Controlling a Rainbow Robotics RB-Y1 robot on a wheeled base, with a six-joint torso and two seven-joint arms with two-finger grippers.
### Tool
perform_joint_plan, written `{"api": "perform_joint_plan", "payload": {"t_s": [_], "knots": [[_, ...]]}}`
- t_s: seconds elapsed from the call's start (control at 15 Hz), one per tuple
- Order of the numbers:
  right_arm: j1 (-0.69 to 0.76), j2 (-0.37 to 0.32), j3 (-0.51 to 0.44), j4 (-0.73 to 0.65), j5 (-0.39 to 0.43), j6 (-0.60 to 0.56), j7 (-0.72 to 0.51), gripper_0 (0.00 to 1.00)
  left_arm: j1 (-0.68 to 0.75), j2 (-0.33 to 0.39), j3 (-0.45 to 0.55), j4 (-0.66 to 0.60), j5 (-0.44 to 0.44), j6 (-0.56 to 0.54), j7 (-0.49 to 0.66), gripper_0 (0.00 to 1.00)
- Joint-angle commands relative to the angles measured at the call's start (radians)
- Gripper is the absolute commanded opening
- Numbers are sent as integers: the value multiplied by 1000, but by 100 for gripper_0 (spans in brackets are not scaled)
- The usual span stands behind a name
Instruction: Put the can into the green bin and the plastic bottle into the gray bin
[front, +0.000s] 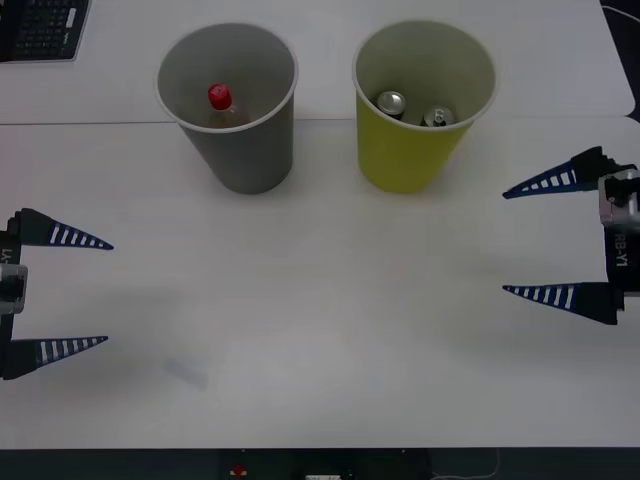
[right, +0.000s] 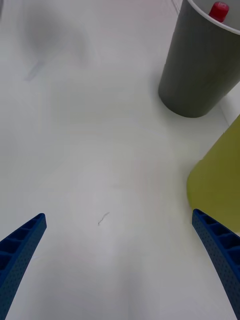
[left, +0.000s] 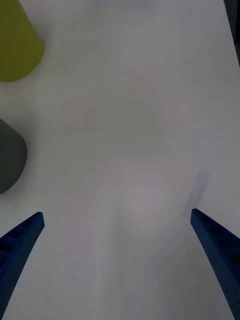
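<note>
White tabletop (front: 320, 330) fills the front view, with a thin seam running across it behind the two bins. At the far left corner, about 11 o'clock, lies a dark keyboard (front: 40, 28).

At about 11 o'clock from the middle of the tabletop stands the gray bin (front: 228, 110), upright. Inside it is the plastic bottle (front: 221, 103); its red cap points up and it leans near the middle of the bin's floor. The right wrist view shows this cap just over the gray rim.

At about 1 o'clock stands the green bin (front: 420, 105), upright too, near the gray bin but not touching it. Two silver tops are visible inside. One of them is the can (front: 391, 103), at the 9 o'clock side of the bin's floor. The second can (front: 438, 117) is just beside it, at the 3 o'clock side. From above I cannot tell the colour of their sides, so which of the two is the dark one is not sure.

The left claw (front: 95, 292) hovers at 9 o'clock over the tabletop, its blue ribbed fingers spread wide apart with nothing between them. The right claw (front: 520, 240) hovers at 3 o'clock, also spread wide and holding nothing. Both claws are well apart from the bins.
</note>
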Motion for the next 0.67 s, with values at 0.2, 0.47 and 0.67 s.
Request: {"api": "perform_joint_plan", "payload": {"t_s": [0.2,0.47,0.67], "knots": [[48,-1,0,-18,45,-10,6,100,0,0,0,0,0,0,0,100],[73,7,0,-17,45,2,6,100,0,0,0,0,0,0,0,100],[91,13,0,-17,45,36,6,100,0,0,0,0,0,0,0,100]]}}
